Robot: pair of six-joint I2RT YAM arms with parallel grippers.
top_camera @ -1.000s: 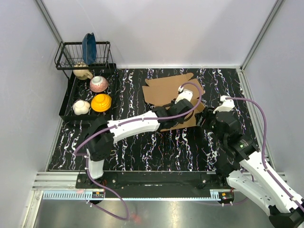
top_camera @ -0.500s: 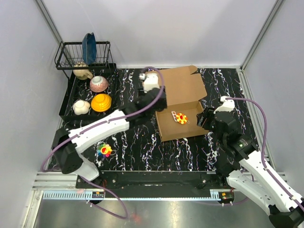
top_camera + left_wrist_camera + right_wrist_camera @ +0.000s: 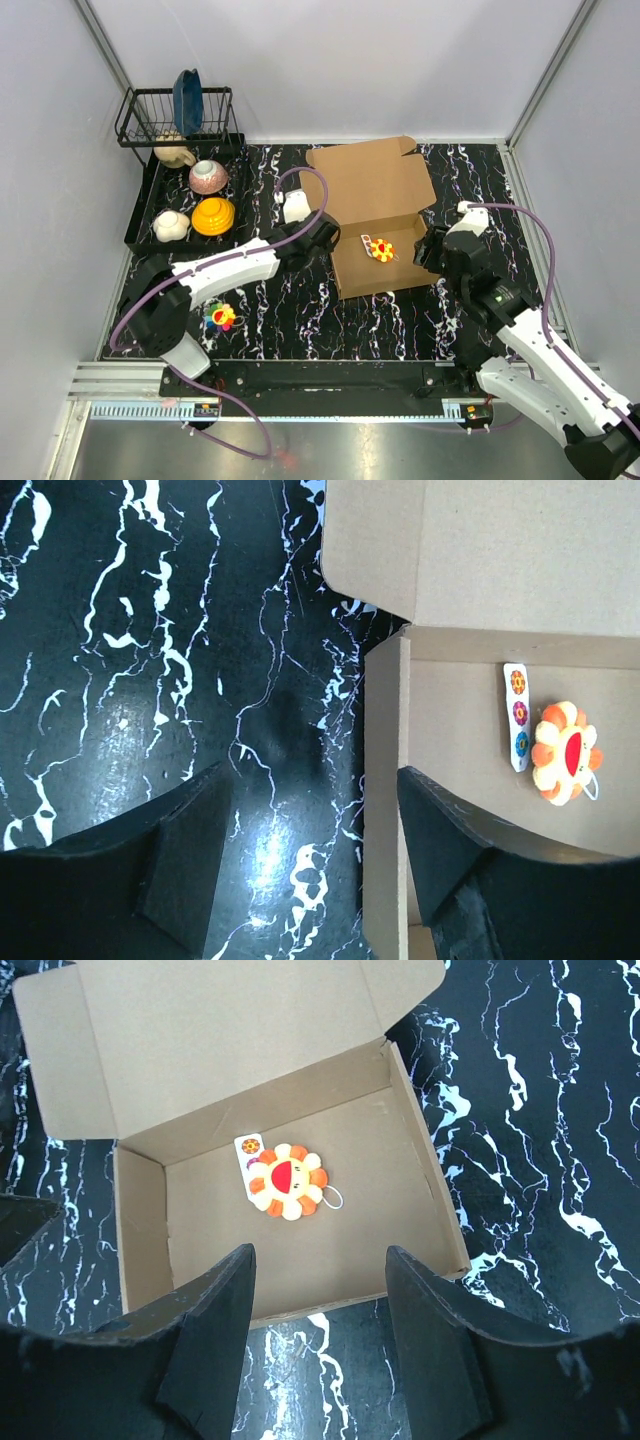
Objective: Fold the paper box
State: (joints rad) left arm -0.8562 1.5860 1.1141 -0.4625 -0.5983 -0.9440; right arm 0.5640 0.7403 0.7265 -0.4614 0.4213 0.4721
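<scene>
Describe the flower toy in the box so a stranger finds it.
Find the big open paper box. On its floor lies the flower toy, beside a sticker strip. Orange-and-cream petals ring a red centre; the other flower, outside the box, is multicoloured.

Overhead camera looks down across the whole table (image 3: 300, 310); the 2 wrist cameras hang close above, both catching the paper box (image 3: 350, 1230).
</scene>
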